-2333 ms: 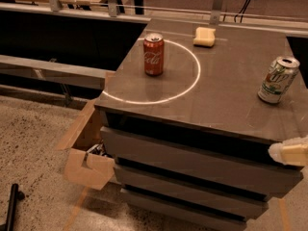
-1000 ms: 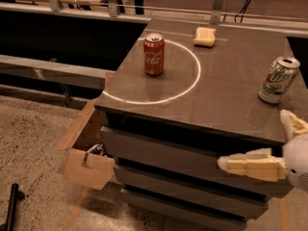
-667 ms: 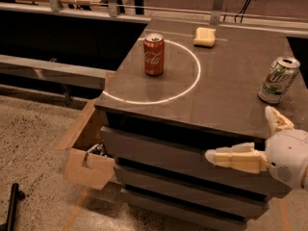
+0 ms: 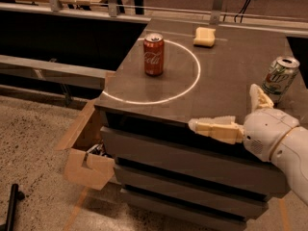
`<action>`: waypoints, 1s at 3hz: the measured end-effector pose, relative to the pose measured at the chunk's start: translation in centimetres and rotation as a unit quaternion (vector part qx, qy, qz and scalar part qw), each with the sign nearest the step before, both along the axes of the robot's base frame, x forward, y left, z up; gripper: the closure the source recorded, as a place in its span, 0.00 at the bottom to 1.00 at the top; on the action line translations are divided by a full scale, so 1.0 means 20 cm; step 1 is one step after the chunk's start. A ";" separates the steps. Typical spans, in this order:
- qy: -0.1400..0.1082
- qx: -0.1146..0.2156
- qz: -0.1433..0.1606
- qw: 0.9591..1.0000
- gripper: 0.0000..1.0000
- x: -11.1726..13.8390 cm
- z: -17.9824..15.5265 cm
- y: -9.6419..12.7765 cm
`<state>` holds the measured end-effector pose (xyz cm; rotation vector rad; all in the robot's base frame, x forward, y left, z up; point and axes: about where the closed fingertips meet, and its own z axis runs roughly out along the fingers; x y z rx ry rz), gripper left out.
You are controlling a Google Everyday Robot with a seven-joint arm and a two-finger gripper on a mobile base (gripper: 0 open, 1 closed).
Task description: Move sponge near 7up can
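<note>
**Grey table, sponge lying far across from wide-open jaws**

Grey-brown table point(image 4: 226, 88) is filling most of what I am watching, a drawer unit with a white ring point(image 4: 192, 83) painted on its top. I am holding the gripper point(image 4: 223, 106) at the near edge, on the right of the view. Its jaws are standing wide apart and holding nothing. One is pointing left along the table's front lip and the other is pointing up, just beside the 7up can point(image 4: 280, 78).

I am seeing a red Coca-Cola can point(image 4: 154, 54) standing upright inside the ring, well apart from the gripper and, I judge, clear of the straight route.

I am aiming for the sponge point(image 4: 204, 36), which is sitting at the far edge just outside the ring. From the jaws it is lying straight ahead across the whole depth of the top and slightly toward the left of the view. Its long axis is running side to side, roughly parallel to the far edge.

I am judging that the reach calls for going forward over the top, and that closing across the short front-to-back side would suit. The carry back toward the 7up can looks shorter than the reach out.
</note>
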<state>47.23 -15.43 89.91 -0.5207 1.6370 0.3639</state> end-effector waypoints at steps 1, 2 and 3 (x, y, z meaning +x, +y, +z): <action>-0.006 0.034 -0.008 0.999 0.00 0.12 -0.01 0.08; -0.019 0.054 -0.015 0.998 0.00 0.25 0.00 0.17; -0.021 0.049 -0.014 0.998 0.00 0.24 0.01 0.18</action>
